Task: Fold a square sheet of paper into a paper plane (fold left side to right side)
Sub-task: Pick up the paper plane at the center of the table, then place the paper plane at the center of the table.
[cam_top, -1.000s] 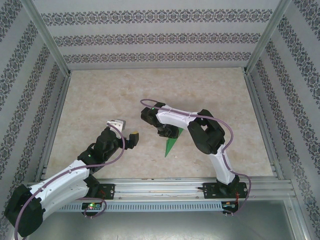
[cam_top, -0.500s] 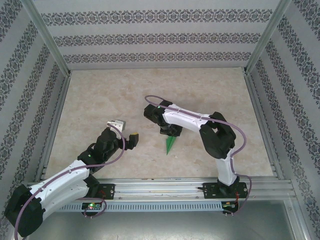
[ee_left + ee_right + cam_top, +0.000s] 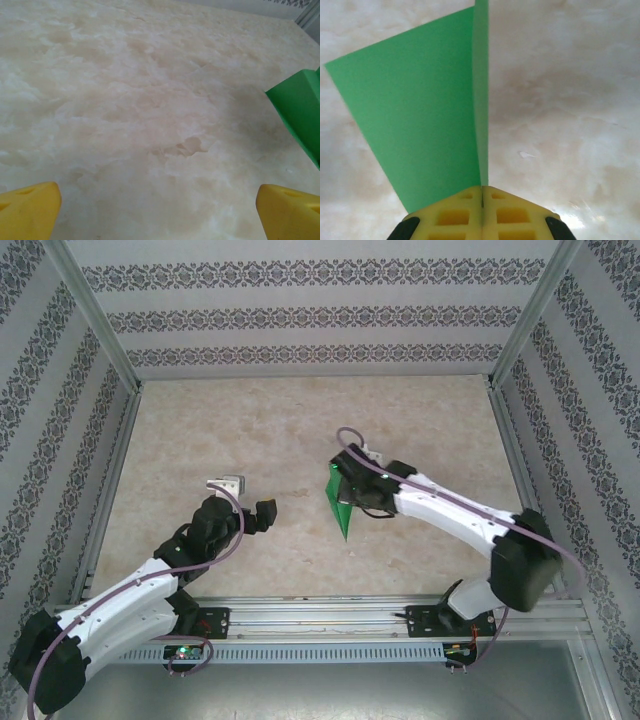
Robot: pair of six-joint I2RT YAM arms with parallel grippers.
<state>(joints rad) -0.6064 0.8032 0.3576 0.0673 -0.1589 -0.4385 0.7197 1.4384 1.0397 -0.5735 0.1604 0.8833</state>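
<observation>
Beyond the middle of the near rail (image 3: 330, 608), a little toward its right half, I am holding the green paper (image 3: 340, 502) in my right claw (image 3: 482, 192). The two yellow pads (image 3: 455, 215) are pressing flat against each other with the paper's crease caught between them, so this claw is clamped on the paper. I am gripping the part farther from the rail, and the pointed end is aiming back toward the rail. From my right wrist the paper is showing as two layers meeting at one straight crease, one layer spreading to the side and the other standing edge-on. I think I am taking it by the crease so that the layers are not sliding apart. Whether the point is touching the marble table (image 3: 200, 440) or hanging just above it, I cannot tell.

My left claw (image 3: 245, 498) is hovering beyond the left part of the rail, well apart from the paper, with its fingers standing wide and nothing between them. It is facing across bare marble toward the paper's edge. I judge it is placed there to leave room and to be ready for pressing the next fold.
</observation>
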